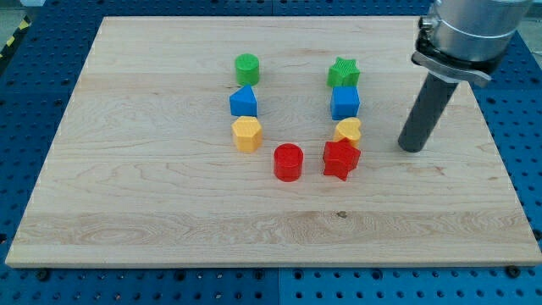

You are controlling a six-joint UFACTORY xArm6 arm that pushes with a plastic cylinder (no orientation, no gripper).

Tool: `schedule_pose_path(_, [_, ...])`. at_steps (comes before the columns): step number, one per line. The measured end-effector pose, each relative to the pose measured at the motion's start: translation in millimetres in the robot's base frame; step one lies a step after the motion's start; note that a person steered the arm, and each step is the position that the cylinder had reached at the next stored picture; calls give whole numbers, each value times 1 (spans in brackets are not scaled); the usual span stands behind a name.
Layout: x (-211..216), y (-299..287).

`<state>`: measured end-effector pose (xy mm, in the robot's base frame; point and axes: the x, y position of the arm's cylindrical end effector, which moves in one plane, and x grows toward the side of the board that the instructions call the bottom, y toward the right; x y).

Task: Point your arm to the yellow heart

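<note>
The yellow heart (348, 130) lies right of the board's middle, between the blue cube (345, 102) above it and the red star (340, 159) below it, touching or nearly touching both. My tip (412, 146) rests on the board to the right of the yellow heart, a short gap away, with nothing between them. The dark rod rises from it to the arm at the view's top right.
A green star (344, 73) tops the right column. The left column holds a green cylinder (247, 68), a blue block (243, 102) and a yellow hexagon (246, 134). A red cylinder (288, 162) sits at bottom centre. The wooden board (127, 212) lies on a blue pegboard.
</note>
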<state>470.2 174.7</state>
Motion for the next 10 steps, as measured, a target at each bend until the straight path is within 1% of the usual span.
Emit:
schedule_pose_path(3, [-4, -3])
schedule_pose_path(8, [-32, -3])
schedule_pose_path(9, [-32, -3])
schedule_pose_path(10, [-20, -3])
